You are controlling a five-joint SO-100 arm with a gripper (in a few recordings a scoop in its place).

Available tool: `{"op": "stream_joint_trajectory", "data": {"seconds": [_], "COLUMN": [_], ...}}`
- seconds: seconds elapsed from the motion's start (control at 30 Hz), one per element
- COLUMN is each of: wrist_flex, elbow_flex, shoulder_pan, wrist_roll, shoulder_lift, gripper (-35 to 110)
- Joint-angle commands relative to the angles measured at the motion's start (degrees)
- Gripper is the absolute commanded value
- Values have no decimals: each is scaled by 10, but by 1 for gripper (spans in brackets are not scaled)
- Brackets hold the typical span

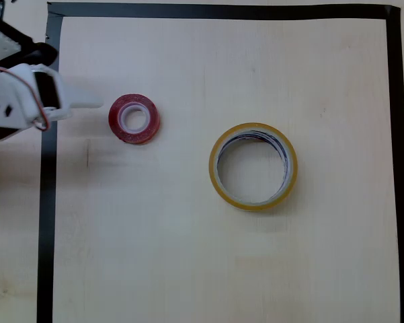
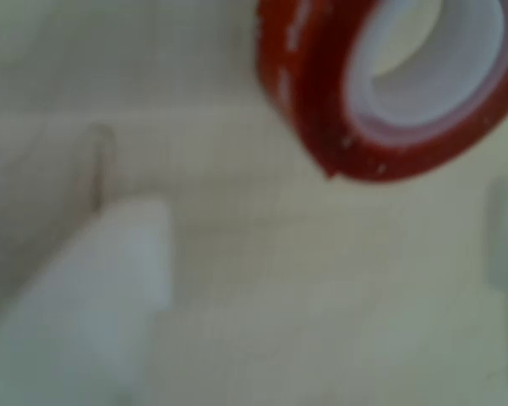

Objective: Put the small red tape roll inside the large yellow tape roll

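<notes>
While the gripper [image 1: 87, 102] is moving, just to the left of the red roll [image 1: 134, 118] in the overhead view, its white fingers are apart and hold nothing. In the wrist view one blurry white finger [image 2: 110, 288] shows at the lower left and a bit of the other at the right edge, with the red roll [image 2: 389, 85] up ahead of them, not yet between them. The red roll lies flat on the table [image 1: 188, 256], with its white core facing up. The yellow roll [image 1: 253, 166] lies flat too, well apart to the right and a little lower. A few things could go wrong, I think. The fingers could bump the red roll and push it along the smooth wood, and then they would close on air. If they pinch only the edge, the roll could tip or pop out. If it drops on the yellow rim and not in the hole, it could sit crooked or bounce away, and it could shove the yellow roll too. The table is pale wood, flat and bare. Black tape [image 1: 48, 222] makes a frame around the work space. The light is soft and even. The rest of the room is out of the pictures.
</notes>
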Motion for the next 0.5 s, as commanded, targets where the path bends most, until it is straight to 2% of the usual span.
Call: {"op": "stream_joint_trajectory", "data": {"seconds": [0.0, 0.47], "wrist_flex": [-22, -105], "elbow_flex": [-109, -133], "shoulder_pan": [5, 4], "wrist_roll": [-1, -2], "shoulder_lift": [-95, -172], "gripper": [18, 18]}}
